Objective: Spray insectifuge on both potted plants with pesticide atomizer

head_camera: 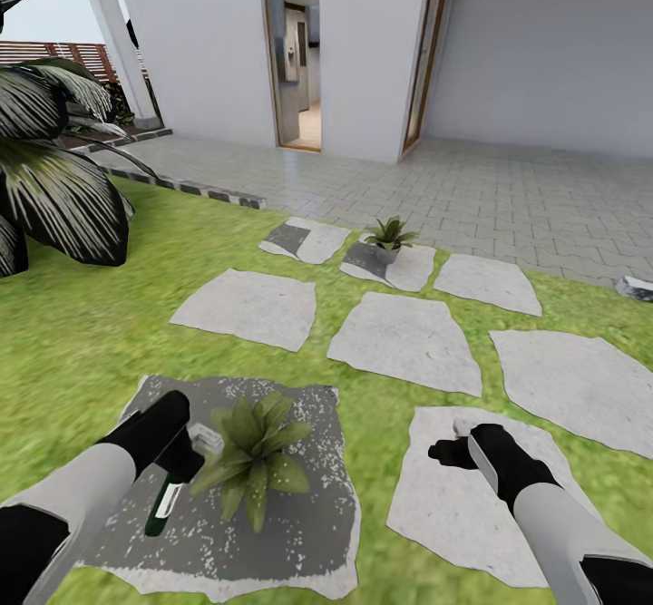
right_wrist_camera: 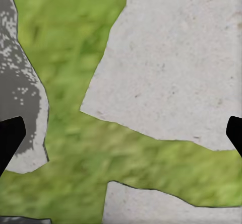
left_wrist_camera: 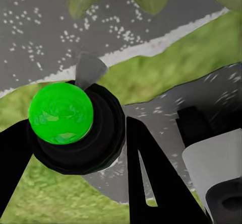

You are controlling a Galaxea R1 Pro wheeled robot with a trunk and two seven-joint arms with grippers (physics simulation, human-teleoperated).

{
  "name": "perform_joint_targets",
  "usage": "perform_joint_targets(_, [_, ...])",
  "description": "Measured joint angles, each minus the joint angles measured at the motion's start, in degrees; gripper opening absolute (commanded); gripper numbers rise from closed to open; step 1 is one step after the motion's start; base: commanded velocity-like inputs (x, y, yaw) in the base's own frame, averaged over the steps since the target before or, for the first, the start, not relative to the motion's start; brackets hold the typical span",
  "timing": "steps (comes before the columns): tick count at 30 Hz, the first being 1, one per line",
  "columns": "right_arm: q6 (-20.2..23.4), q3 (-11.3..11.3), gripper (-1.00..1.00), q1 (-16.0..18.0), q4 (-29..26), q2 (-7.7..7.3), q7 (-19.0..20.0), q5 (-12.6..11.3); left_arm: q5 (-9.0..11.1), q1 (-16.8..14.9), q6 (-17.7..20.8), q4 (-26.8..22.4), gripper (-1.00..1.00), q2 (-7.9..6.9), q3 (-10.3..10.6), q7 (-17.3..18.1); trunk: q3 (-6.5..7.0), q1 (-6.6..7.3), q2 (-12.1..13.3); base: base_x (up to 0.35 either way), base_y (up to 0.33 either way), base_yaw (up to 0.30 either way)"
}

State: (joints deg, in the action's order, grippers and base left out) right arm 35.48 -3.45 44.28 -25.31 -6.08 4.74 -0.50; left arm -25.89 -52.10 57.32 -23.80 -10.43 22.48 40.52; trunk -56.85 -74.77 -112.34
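Left gripper (head_camera: 172, 460): nearest the head camera, at the near edge of the dark slab; its black fingers (left_wrist_camera: 151, 183) were pinched on the pesticide atomizer.
Pesticide atomizer (head_camera: 166, 503): held bottom-down and tilted in the left gripper, just beside the near potted plant on the robot's left; dark green body with a pale label; in the left wrist view its bright green top (left_wrist_camera: 60, 112) sat in a black ring between the fingers, and its pale nozzle (left_wrist_camera: 89, 69) pointed toward the plant's leaves.
Near potted plant (head_camera: 254, 453): rosette of pointed green leaves standing on the dark slab; its pot was hidden by the leaves.
Dark slab (head_camera: 299, 532): grey stone speckled with white, darker than the other slabs, lying in the lawn (head_camera: 82, 351).
Right gripper (head_camera: 451, 451): over a pale slab (head_camera: 453, 505) to the right of the near plant, apart from it; the right wrist view showed its finger tips (right_wrist_camera: 10, 138) spread wide at the picture's edges, with nothing between them, above grass and pale stone.
Far potted plant (head_camera: 390, 235): beyond the near plant, on a pale slab (head_camera: 413, 269) partly darkened, close to the paved terrace (head_camera: 508, 197).
Large dark-leaved plant (head_camera: 54, 179): well left of the near plant, beside a brown slatted fence (head_camera: 54, 53).
House wall with open doorway (head_camera: 299, 52): behind the terrace.
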Motion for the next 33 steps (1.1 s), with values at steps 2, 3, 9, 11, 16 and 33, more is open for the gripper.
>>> perform_joint_targets(2, [0.0,0.0,1.0,0.0,0.0,0.0,0.0,0.0,0.0,0.3,0.0,0.0,-1.0,-0.06,0.0,0.0,0.0,0.0,0.0,0.0,0.0,0.0])
perform_joint_targets(3, [0.0,0.0,1.0,0.0,0.0,0.0,0.0,0.0,0.0,0.6,0.0,0.0,-1.0,-0.07,0.0,0.0,0.0,0.0,0.0,0.0,0.0,0.0])
perform_joint_targets(9, [0.0,0.0,1.0,0.0,0.0,0.0,0.0,0.0,0.0,3.7,0.0,0.4,-1.0,-0.08,0.2,-0.1,0.0,0.0,0.0,0.0,0.0,0.0])
perform_joint_targets(11, [0.0,0.0,1.0,0.0,0.0,0.0,0.0,0.0,0.0,3.9,0.0,0.5,-1.0,-0.1,0.2,-0.1,0.0,0.0,0.0,0.0,0.0,0.0])
perform_joint_targets(16, [0.0,0.0,1.0,0.0,0.0,0.0,0.0,0.0,0.0,4.1,0.0,0.6,-1.0,-0.15,0.1,0.0,0.0,0.0,0.0,0.0,0.0,-0.008])
perform_joint_targets(33, [0.0,-0.1,1.0,0.0,0.0,0.0,0.0,0.0,0.0,4.0,0.0,0.0,-1.0,0.1,0.0,-0.1,0.0,0.0,0.0,-0.001,0.0,-0.145])
